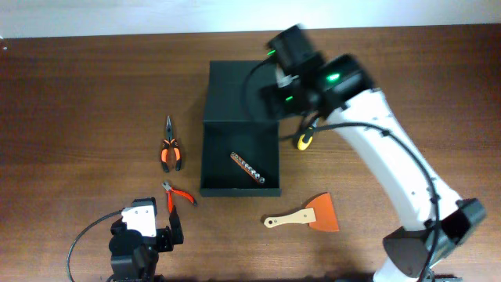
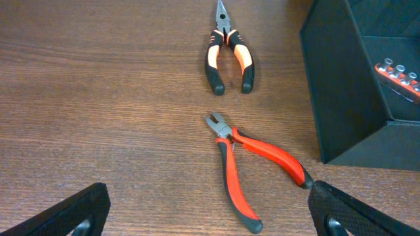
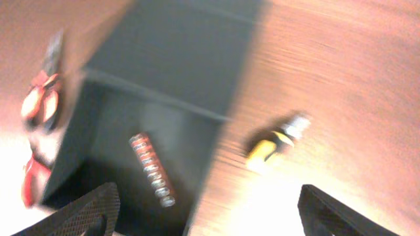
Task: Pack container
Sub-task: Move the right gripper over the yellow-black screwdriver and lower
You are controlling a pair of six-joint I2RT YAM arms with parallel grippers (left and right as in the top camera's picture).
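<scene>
Centre of the overhead frame: container (image 1: 223, 168), open, lid flap laid back toward the top edge, red bit strip (image 1: 250, 168) lying diagonally on its floor. Left of its left wall, well apart: orange-handled long-nose pliers (image 1: 171, 149). Below those, near the box's lower left corner but not touching: red cutters (image 1: 178, 194). Just off the right wall: yellow-and-black screwdriver (image 1: 302, 141), partly under the right arm. Lower right: orange scraper (image 1: 307, 214), open table (image 1: 78, 94) on every side. Lower left: left gripper (image 2: 210, 213), spread wide, holding nothing, cutters lying ahead. Over the lid's right edge: right gripper (image 3: 203, 210), likewise spread wide and empty, view blurred.
</scene>
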